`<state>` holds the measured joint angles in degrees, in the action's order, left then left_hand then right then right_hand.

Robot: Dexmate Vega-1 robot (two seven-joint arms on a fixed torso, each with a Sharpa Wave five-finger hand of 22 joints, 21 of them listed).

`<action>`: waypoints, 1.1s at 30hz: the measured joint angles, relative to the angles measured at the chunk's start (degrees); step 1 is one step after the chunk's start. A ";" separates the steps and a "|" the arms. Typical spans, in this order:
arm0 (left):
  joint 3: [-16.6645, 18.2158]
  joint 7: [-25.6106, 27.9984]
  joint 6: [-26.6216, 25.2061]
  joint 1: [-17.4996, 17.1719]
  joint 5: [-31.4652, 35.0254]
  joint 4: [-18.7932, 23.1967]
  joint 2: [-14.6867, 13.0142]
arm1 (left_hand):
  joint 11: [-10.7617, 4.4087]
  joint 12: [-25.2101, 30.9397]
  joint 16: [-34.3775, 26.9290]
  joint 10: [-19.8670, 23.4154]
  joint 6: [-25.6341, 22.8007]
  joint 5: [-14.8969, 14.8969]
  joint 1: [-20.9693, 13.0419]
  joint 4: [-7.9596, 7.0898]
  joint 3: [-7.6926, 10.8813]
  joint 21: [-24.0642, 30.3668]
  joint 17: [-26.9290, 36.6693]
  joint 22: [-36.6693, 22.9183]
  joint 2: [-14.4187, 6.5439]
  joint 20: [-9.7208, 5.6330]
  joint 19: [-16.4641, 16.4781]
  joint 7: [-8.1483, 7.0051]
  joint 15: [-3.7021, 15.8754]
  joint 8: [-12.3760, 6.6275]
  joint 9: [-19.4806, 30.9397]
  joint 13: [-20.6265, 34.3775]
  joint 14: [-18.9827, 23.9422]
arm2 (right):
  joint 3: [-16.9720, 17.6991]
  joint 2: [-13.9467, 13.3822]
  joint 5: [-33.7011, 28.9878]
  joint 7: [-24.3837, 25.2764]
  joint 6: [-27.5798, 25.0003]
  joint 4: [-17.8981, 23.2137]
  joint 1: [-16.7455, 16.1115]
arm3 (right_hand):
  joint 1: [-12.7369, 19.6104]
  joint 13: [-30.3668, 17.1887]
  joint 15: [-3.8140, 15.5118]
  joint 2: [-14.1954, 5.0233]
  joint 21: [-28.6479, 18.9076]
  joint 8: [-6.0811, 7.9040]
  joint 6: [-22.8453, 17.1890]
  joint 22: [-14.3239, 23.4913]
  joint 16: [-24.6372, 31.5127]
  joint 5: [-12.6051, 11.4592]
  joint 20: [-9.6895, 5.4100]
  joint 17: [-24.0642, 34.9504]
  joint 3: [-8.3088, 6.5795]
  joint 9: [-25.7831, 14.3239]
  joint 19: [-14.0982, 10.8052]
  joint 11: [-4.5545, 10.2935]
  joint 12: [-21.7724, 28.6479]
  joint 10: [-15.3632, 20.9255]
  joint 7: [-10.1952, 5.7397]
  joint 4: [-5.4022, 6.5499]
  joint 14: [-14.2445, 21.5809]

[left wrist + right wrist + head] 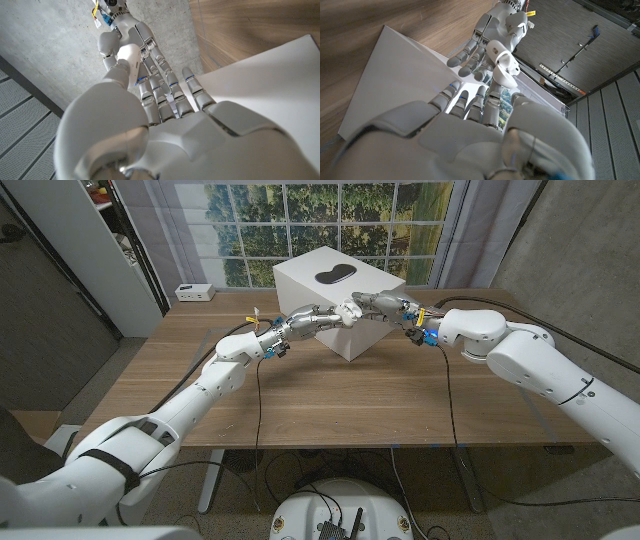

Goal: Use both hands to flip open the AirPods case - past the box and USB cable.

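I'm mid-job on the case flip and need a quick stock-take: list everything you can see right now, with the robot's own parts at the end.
AirPods case: one, white, lid open, held up by the left hand over the box.
Box: one, white with a black mark on top, at the table's far middle.
Small device: one, white, far left corner of the table; too small to identify.
Table: one, brown wood.
Left robot hand: one, white and grey, meets the right one above the box, on the case.
Right robot hand: one, white and grey, letting go of the case.
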<state>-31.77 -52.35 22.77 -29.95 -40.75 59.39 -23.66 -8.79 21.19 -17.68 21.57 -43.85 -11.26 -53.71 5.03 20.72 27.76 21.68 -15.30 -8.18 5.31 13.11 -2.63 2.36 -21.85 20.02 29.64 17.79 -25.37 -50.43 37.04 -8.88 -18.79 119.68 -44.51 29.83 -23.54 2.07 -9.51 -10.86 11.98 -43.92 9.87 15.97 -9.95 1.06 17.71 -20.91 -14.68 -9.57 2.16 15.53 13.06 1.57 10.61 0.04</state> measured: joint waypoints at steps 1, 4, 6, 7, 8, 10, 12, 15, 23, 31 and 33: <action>0.05 0.00 0.00 0.03 0.00 -0.12 0.09 | 0.00 0.00 0.00 0.00 0.00 0.00 0.00 -0.04 -0.04 0.00 0.00 0.00 0.00 0.00 0.00 0.00 0.00 0.00 0.00 0.00 0.00 | 0.00 0.00 0.02 0.20 0.10 0.00 0.00 | -0.76 0.00 -0.01 0.20 -0.01 0.00 0.14 -0.01 0.00 0.00 0.10 -0.03 0.40 0.07 -0.10 -0.03 0.00 0.03 0.14 -0.09 -0.01; 0.06 -1.28 0.19 0.07 -0.41 -0.25 0.17 | -0.48 0.00 0.00 -0.02 0.00 -0.41 0.00 -0.31 -0.31 0.21 0.00 0.00 0.00 0.00 0.00 0.00 0.00 -0.08 0.00 0.00 0.00 | 0.14 -0.40 0.02 0.43 0.16 0.34 -0.48 | -2.28 0.00 -0.32 1.08 -0.02 0.00 0.01 -0.01 0.00 0.00 0.40 -0.16 1.28 0.32 -0.40 -0.24 0.00 0.24 0.62 -0.48 0.30; 0.18 -1.49 0.22 0.19 -0.50 -0.55 0.35 | -0.53 0.00 0.00 -0.07 0.00 -0.42 -0.01 -0.31 -0.31 0.21 0.00 0.00 0.00 0.00 0.00 0.00 0.00 -0.11 0.00 0.16 -0.44 | 0.20 -0.48 0.03 1.24 0.32 0.50 -0.57 | -3.30 0.00 -0.10 1.59 -0.02 -0.25 0.34 -0.01 0.00 0.00 0.67 -0.36 1.83 0.42 -0.67 -0.64 0.00 0.03 0.95 -0.75 0.51; 0.20 -1.49 0.22 0.20 -0.50 -0.59 0.38 | -0.54 0.00 0.08 -0.07 0.00 -0.41 0.00 -0.31 -0.31 0.21 0.00 0.00 0.00 0.00 0.00 0.00 -0.02 -0.12 0.00 0.25 -0.63 | 0.20 -0.48 0.00 1.55 0.35 0.50 -0.57 | -3.67 0.00 -0.02 1.88 -0.02 -0.50 0.49 -0.01 0.00 0.00 0.90 -0.44 2.06 0.45 -0.90 -0.64 0.00 0.03 1.10 -0.93 0.60; 0.22 -1.97 0.25 0.23 -0.62 -0.69 0.46 | -0.53 0.00 0.30 -0.07 0.00 -0.42 -0.01 -0.31 -0.31 0.21 0.00 0.00 0.00 0.14 -0.14 0.00 0.00 -0.13 0.00 0.26 -0.62 | 0.36 -0.74 -0.11 1.95 0.37 0.98 -0.90 | -4.07 0.00 -0.24 2.04 -0.02 -0.56 0.49 -0.01 0.00 0.00 0.98 -0.44 2.46 0.69 -0.99 -0.65 0.00 0.03 1.10 -0.96 0.82; 0.25 -2.19 0.27 0.28 -0.69 -0.77 0.51 | -0.53 0.00 0.31 -0.07 0.12 -0.42 -0.01 -0.31 -0.31 0.21 0.11 0.00 0.01 0.23 -0.23 -0.12 0.00 -0.13 0.00 0.26 -0.62 | 0.48 -0.85 -0.27 2.43 0.41 1.20 -1.06 | -4.38 0.00 -0.32 2.14 -0.22 -0.56 0.50 -0.01 0.00 0.00 1.22 -0.64 2.60 0.86 -1.23 -0.69 0.00 -0.02 1.08 -1.06 0.91; 0.30 -2.54 0.34 0.37 -0.79 -0.89 0.56 | -0.53 0.00 0.31 -0.07 0.31 -0.71 -0.01 -0.31 -0.30 0.43 0.27 0.00 0.00 0.31 -0.31 -0.31 0.00 -0.17 0.00 0.26 -0.62 | 0.70 -1.04 -0.55 3.24 0.45 1.60 -1.37 | -4.68 0.01 -0.33 2.44 -0.40 -0.67 0.84 -0.01 0.00 0.00 1.29 -0.70 2.91 0.99 -1.29 -0.95 0.00 -0.28 0.74 -1.36 0.90; 0.34 -2.79 0.40 0.44 -0.86 -1.07 0.65 | -0.53 0.00 0.31 -0.07 0.31 -0.83 -0.01 -0.31 -0.30 0.43 0.27 0.08 0.01 0.31 -0.31 -0.31 0.00 -0.18 0.00 0.41 -0.62 | 0.83 -1.16 -0.90 4.20 0.45 1.85 -1.57 | -4.74 0.01 -0.33 2.49 -0.40 -0.90 1.56 -0.01 0.00 0.00 1.90 -0.96 3.23 1.20 -1.29 -0.95 0.00 -0.28 0.57 -1.68 0.90; 0.37 -4.57 0.51 0.78 -1.18 -1.55 0.82 | -0.75 -0.22 0.52 -0.31 0.33 -1.08 -0.59 -0.56 -0.55 0.65 0.27 0.14 -0.56 0.14 -0.78 -0.30 0.00 -0.19 0.00 0.55 -0.61 | 1.18 -2.00 -2.78 7.39 -1.29 3.73 -2.24 | -6.14 0.16 -0.33 2.84 -0.40 -1.82 4.76 -0.01 -0.24 0.00 1.90 -1.23 3.87 1.62 -1.29 -1.64 -0.82 -1.41 1.60 -2.32 0.90; 0.63 -6.47 0.52 1.29 -1.85 -2.51 1.12 | -0.76 -0.22 0.53 -0.32 0.56 -1.48 -0.63 -0.56 -0.55 0.87 0.47 0.14 -0.53 0.20 -0.83 -0.47 0.00 -0.19 0.00 0.90 -0.61 | 0.65 -2.03 -4.67 10.27 -4.16 4.48 -1.91 | -7.15 0.16 -0.12 2.94 -0.40 -2.34 10.05 -0.01 -0.94 -0.46 2.35 -1.61 4.70 2.62 -1.12 -1.90 -1.77 -3.43 -0.80 -3.15 0.70; 0.77 -6.76 0.52 1.35 -2.01 -2.74 1.22 | -0.76 -0.22 0.53 -0.32 0.56 -1.48 -0.67 -0.56 -0.55 0.87 0.54 0.14 -0.50 0.20 -0.83 -0.47 0.00 -0.19 0.00 0.95 -0.61 | 0.58 -1.93 -5.39 11.30 -4.62 4.55 -1.90 | -7.15 0.16 -0.12 2.94 -0.40 -2.34 11.72 -0.01 -0.94 -0.46 2.52 -1.83 4.77 2.71 -1.30 -1.80 -2.00 -3.53 -2.47 -3.44 0.70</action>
<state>-31.00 -59.11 23.28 -28.60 -42.77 56.65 -22.43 -9.55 20.97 -17.15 21.25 -43.29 -12.75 -54.39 4.47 20.16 28.63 22.21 -15.16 -8.68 5.51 12.28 -3.10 2.36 -22.04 20.02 30.59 17.18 -24.79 -52.37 31.65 2.42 -23.41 124.23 -46.41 22.68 -23.37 1.94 -6.57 -11.26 9.64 -32.20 9.86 15.03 -10.42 3.59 15.88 -16.14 -11.97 -10.86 0.37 13.53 9.53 -0.89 7.17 0.74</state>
